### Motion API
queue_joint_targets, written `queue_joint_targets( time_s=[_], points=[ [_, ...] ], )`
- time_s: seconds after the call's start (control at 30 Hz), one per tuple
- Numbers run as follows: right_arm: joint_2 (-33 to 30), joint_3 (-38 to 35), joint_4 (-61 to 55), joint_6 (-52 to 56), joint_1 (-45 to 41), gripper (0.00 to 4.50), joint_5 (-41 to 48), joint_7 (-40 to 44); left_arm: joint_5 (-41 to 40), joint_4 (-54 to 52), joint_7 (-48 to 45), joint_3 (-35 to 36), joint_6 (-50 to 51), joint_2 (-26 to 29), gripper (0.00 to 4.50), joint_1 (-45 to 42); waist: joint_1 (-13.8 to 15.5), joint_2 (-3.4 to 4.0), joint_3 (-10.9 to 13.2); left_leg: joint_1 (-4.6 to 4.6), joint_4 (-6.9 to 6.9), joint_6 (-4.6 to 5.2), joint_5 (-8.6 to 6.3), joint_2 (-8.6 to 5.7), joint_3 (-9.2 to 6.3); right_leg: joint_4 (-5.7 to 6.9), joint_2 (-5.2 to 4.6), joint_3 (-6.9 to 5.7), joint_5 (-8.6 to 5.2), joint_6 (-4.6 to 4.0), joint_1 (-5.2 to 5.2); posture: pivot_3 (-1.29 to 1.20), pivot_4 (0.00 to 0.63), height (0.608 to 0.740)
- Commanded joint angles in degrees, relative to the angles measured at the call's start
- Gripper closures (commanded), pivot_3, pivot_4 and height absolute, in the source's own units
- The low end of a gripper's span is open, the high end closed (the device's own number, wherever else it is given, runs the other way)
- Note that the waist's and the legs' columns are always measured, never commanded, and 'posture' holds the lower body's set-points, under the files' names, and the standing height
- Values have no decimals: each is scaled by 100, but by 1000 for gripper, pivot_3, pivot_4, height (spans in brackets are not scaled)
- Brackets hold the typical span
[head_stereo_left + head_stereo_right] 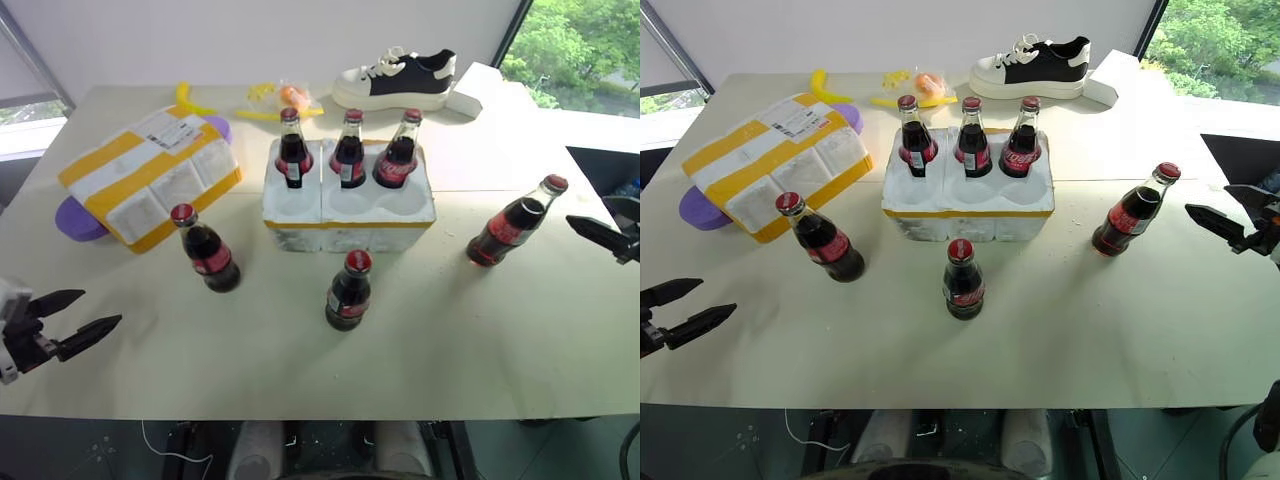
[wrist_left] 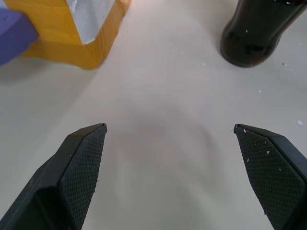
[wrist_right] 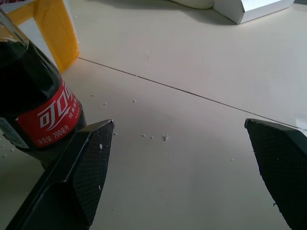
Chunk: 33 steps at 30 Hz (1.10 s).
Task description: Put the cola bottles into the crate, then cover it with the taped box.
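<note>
A: Crate [image 1: 349, 212]? Quick.
B: Low white foam tray, yellow band on the rim, table [image 1: 300, 370] centre. 3 cola bottles [image 1: 348, 149] stand in its far row, 12 o'clock side; the 3 near wells are bare.
A: Other 3?
B: On the table, upright. 1 at the crate's 6 o'clock [image 1: 349, 291], 1 at 8 o'clock [image 1: 205, 249], 1 at 3 o'clock [image 1: 515, 222]. Dark cola, red caps, red labels.
A: Taped box [image 1: 150, 176]?
B: 9 o'clock of the crate, apart from it, wide yellow bands, shipping label up. It lies on a purple thing [image 1: 80, 220].
A: Grippers?
B: Left gripper [image 1: 88, 315] at 8 o'clock near the table edge, fingers spread, nothing between. Right gripper [image 1: 1220, 208] at 3 o'clock, spread too, empty, just beside the 3 o'clock bottle.
A: Wrist views add anything?
B: Right wrist view: that bottle's label print up close, bottle beside 1 finger [image 3: 84, 172], contact unclear. Left wrist view: foam crumbs on the table, a bottle base.
A: Clutter?
B: Black and white shoe [image 1: 395, 80], small white box [image 1: 478, 90], yellow scraps [image 1: 192, 99] along 12 o'clock.
</note>
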Motion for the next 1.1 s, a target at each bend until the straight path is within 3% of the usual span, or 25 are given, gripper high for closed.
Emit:
queue_joint_targets(
  time_s=[0.03, 0.7, 0.87, 1.1],
  points=[
    [-188, -104, -125, -112, -35, 0, 41, 9, 20, 24, -59, 3, -60, 124, 43, -102, -3, 0, 0, 0, 1, 0, 0, 0, 0, 0, 0, 0, 0, 0, 0, 0, 150, 740],
    [-588, -398, -702, 683, 191, 0, 462, 408, -324, 130, -100, -251, 388, 92, 43, -796, 15, 2, -1, 1, 9, -7, 6, 0, 4, 14, 0, 4, 0, 1, 1, 0, 150, 740],
    [-970, -832, -1825, 1407, 1018, 0, 834, 986, -427, 292, -253, -754, 602, 225, 43, -1390, 57, 3, -3, 1, 13, -7, 6, -1, 0, 22, 0, 5, 0, 1, 4, 0, 150, 740],
    [-880, -2158, -4845, 3588, 2346, 0, 2119, 1153, -393, 473, -658, -1651, 634, 426, 43, -2307, 25, 4, -4, 5, 14, -10, 8, 1, -2, 33, 2, 6, 1, 1, 2, 0, 150, 740]
  ],
)
